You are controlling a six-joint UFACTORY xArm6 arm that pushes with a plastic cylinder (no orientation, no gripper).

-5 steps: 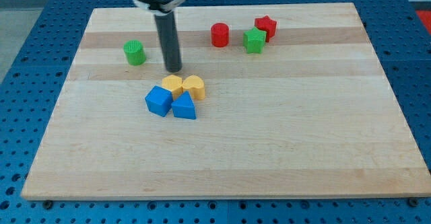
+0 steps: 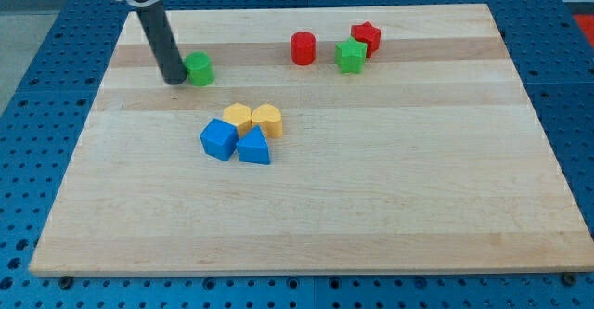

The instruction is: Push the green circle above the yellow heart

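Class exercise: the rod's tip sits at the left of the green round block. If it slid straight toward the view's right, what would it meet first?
My tip would meet the green round block at once; they look already touching. Beyond it, the red round block lies slightly higher, probably off that line.

One camera gives the only view. It looks down at a slant from beyond the bottom edge of the wooden surface (image 2: 306,225), facing toward the top edge. The bottom edge appears wider than the top edge, so the bottom lies nearer the lens. The camera stands far enough back to take in all four corners, with strips of the blue perforated bench (image 2: 28,86) showing past the left, right and bottom edges. It sits roughly centred between the left and right edges. The arm enters from above the top left corner, and only its lower part is in frame. No second view shares the scene.
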